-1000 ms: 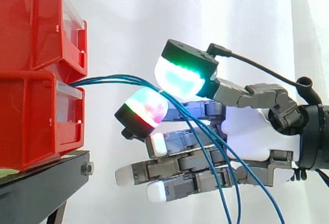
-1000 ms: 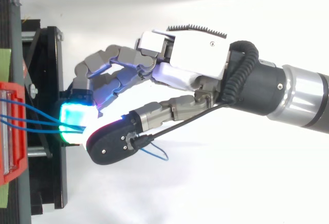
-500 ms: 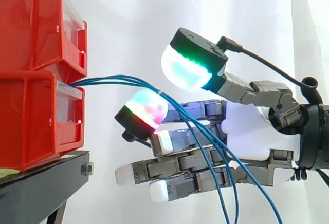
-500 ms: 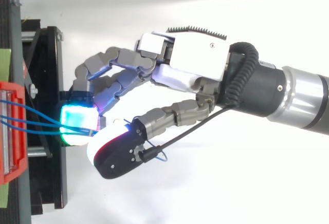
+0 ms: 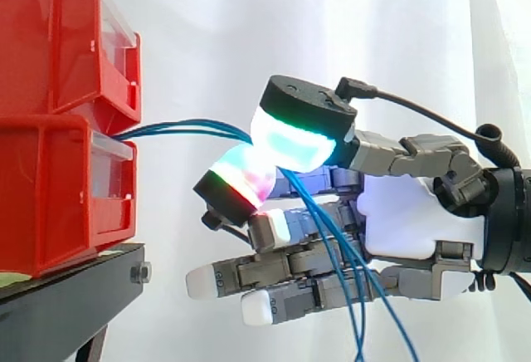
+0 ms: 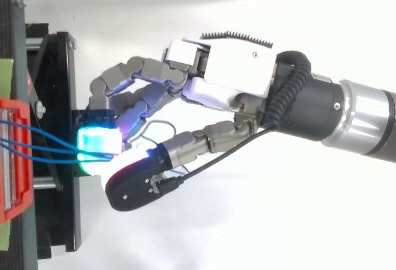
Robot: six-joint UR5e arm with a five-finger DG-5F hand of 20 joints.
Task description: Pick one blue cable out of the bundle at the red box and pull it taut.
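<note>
At the front of the lower red bin (image 5: 50, 204): the blue cables (image 5: 178, 127) come out at its top edge, just under the upper red bin (image 5: 58, 38). We see them run to the right in a shallow bow, not a straight line.
Cable count: in the top view we make out three blue strands (image 6: 43, 145) between the bin and the hand. In the side view they lie too close together to count.
Pinch: the thumb pad (image 5: 294, 139), glowing green and cyan, presses down on a finger pad (image 5: 241, 181) glowing cyan and red. The cables are caught between the two pads, but we cannot tell how many strands are in the nip.
Past the pinch: the strands drop loosely across the lower fingers and leave the side view at its bottom edge.
Hand (image 5: 406, 221): one, coming in from the right, well apart from the bins. Its other fingers are bent in an arch below the pinch and hold nothing.
Bins: two, stacked one on the other, each with a clear front panel. Apart from the cables, we cannot see what they hold.
Stand: one black stand (image 5: 75, 287), carrying the lower bin.
Backdrop: one white curtain (image 5: 216, 38) behind it all.
</note>
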